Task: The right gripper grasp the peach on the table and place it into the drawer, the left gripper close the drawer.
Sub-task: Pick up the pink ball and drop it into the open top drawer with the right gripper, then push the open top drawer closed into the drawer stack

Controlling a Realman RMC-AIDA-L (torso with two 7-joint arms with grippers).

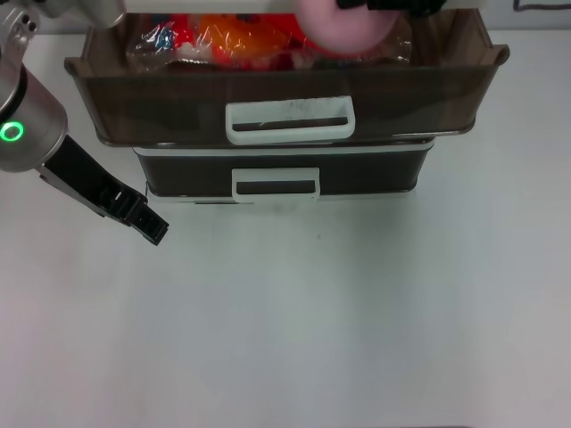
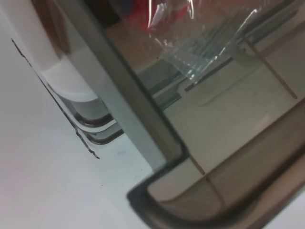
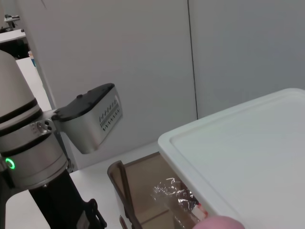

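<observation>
Two drawers show in the head view. The upper drawer (image 1: 285, 94) is pulled out toward the robot; the lower drawer (image 1: 277, 174) sits pushed in beneath it. The open drawer's long axis runs left to right, and its front wall faces the robot, carrying a white loop handle (image 1: 290, 120) with dark smudges.

Position of the peach (image 1: 343, 27): at the top edge of the head view, over the rear right part of the open drawer. Only its lower portion is visible, as a rounded pink mass. Whether it rests on the contents or hangs above them cannot be told. In the right wrist view a small pink edge of it shows at the bottom of the frame. Its crease is not visible, so no heading can be given for it.

Contents of the open drawer: red and orange wrapped packets (image 1: 214, 40) lie in the left and centre of it, behind the front wall.

Right gripper (image 1: 406, 5): only a dark fragment appears at the top edge of the head view, just beside the peach. Whether its fingers are spread or pinching cannot be told.

Left gripper (image 1: 153, 227): low over the white table (image 1: 312, 321), in front of the left end of the drawers and apart from them. Its black fingers point toward the right and toward the robot and appear pressed together, holding nothing.
</observation>
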